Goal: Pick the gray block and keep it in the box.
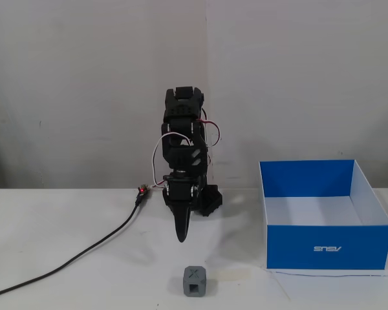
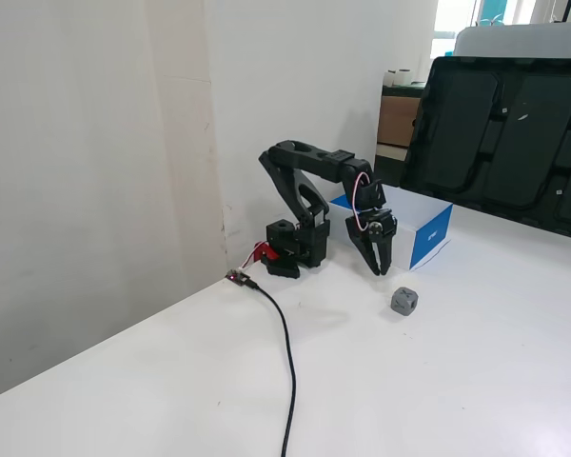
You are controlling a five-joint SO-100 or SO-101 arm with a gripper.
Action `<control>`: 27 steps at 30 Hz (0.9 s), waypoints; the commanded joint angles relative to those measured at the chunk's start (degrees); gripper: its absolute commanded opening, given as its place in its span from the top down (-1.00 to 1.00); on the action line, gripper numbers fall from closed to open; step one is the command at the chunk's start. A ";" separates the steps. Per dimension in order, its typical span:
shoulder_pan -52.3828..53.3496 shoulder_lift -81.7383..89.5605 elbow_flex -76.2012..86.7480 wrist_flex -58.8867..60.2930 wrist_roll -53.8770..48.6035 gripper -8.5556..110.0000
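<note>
The gray block [image 1: 194,281] sits on the white table near the front edge, with a dark X on top and a square recess on its face; it also shows in a fixed view [image 2: 405,302]. The box [image 1: 323,245], blue outside with a white logo, stands open at the right, and behind the arm in a fixed view [image 2: 432,233]. My black gripper [image 1: 181,237] points down, its tips a little above the table, behind the block and apart from it. In a fixed view the gripper [image 2: 380,269] looks shut and holds nothing.
A black cable [image 1: 84,255] runs from the arm's base to the left front of the table; it also shows in a fixed view [image 2: 287,362]. A large dark panel [image 2: 514,143] stands behind the table. A plain wall is behind the arm.
</note>
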 commanded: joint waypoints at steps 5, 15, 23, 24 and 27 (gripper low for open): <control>-2.02 -6.24 -8.88 -0.35 1.93 0.61; -4.66 -10.99 -10.02 -2.02 3.16 0.50; -4.66 -17.31 -10.90 -5.19 3.43 0.46; -4.57 -18.19 -11.16 -5.54 3.43 0.46; -4.48 -20.92 -11.95 -6.77 3.43 0.44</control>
